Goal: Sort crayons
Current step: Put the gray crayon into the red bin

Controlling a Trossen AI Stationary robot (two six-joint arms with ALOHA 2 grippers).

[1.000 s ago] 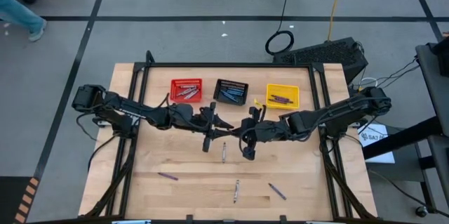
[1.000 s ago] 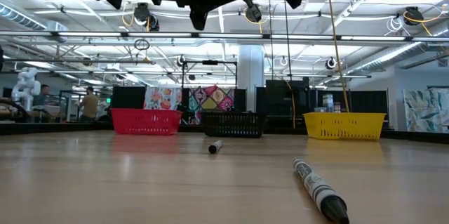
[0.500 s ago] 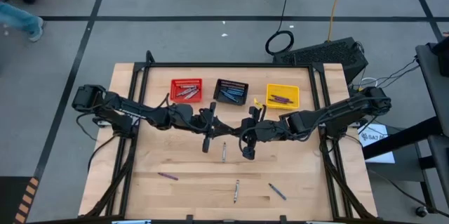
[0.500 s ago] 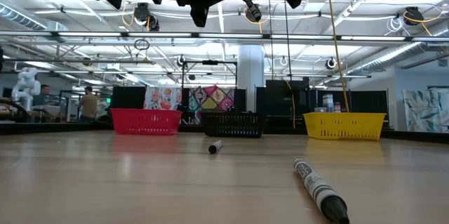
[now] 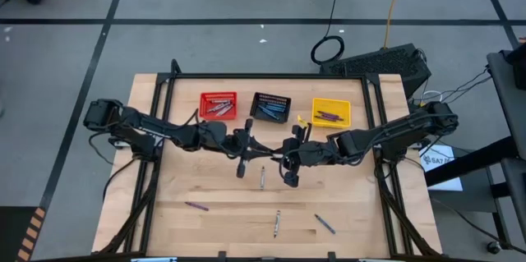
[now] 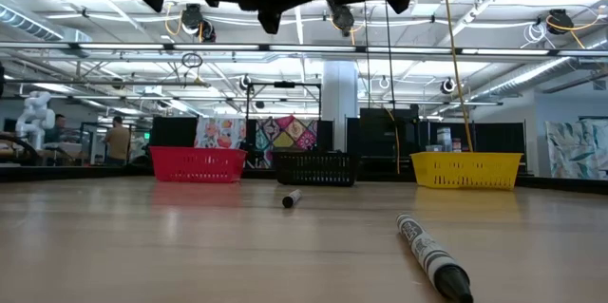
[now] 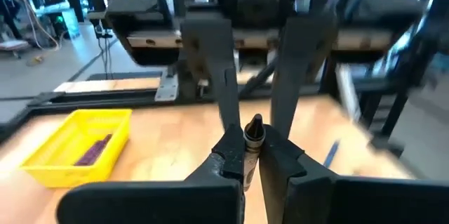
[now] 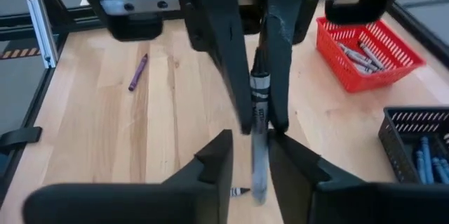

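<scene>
The left gripper (image 7: 245, 155) is pinching a grey crayon (image 8: 258, 104) above mid-table while the right gripper (image 8: 250, 162) is spreading around its other end. If the left's hold is shallow, the crayon could slip and fall.

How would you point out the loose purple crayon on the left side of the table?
On the wooden table, look at the bare half away from the baskets. The purple crayon lies alone on the left arm's side, while the grey crayon lies nearer the middle.
</scene>
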